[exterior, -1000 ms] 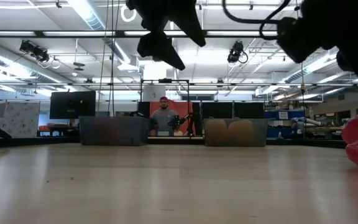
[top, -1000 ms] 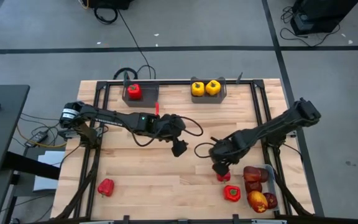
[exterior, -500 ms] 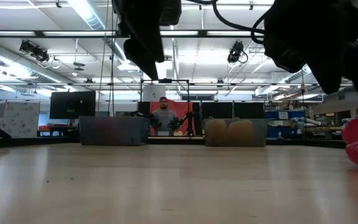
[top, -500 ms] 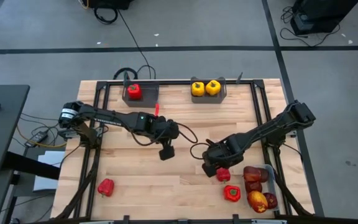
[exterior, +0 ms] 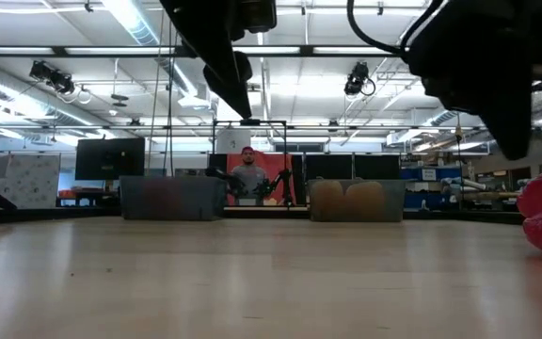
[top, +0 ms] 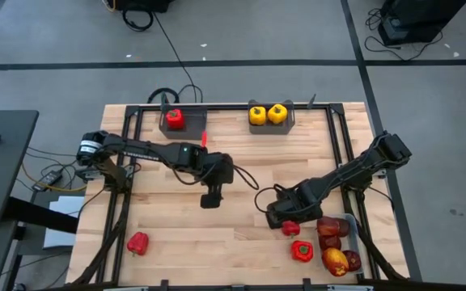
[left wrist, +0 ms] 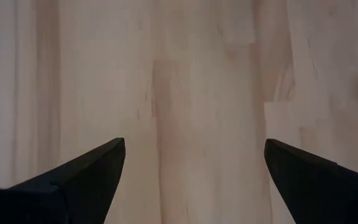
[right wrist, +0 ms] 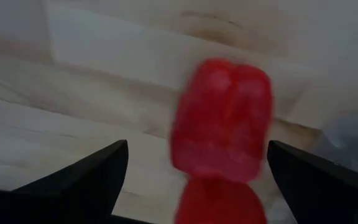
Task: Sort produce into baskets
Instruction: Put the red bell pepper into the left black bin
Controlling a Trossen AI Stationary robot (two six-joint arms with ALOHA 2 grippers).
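My right gripper (top: pixel 281 217) is open low over the table's right half. Its fingers stand apart on either side of a red bell pepper (top: pixel 290 229), also in the right wrist view (right wrist: pixel 222 121), without touching it. A second red pepper (top: pixel 302 251) lies nearer the front edge, and a third (top: pixel 138 242) at the front left. Dark red fruits and one yellow-orange fruit fill the clear tray (top: pixel 348 220) at the front right. One grey bin (top: pixel 163 123) holds a red pepper (top: pixel 174 119), the other bin (top: pixel 288 121) two yellow peppers (top: pixel 267 115). My left gripper (top: pixel 209 198) is open and empty above bare wood (left wrist: pixel 195 142).
Black frame rails (top: pixel 128 186) run along the table's left, right and far sides. Bare wood lies between the two grippers and along the front middle. In the low view a person (exterior: pixel 248 176) stands in the room far behind the table.
My left gripper has swung toward the table's left and a little toward the near edge, turning its fingers toward the near edge. My right gripper has drawn slightly toward the table's left, uncovering more of the red pepper beside it.
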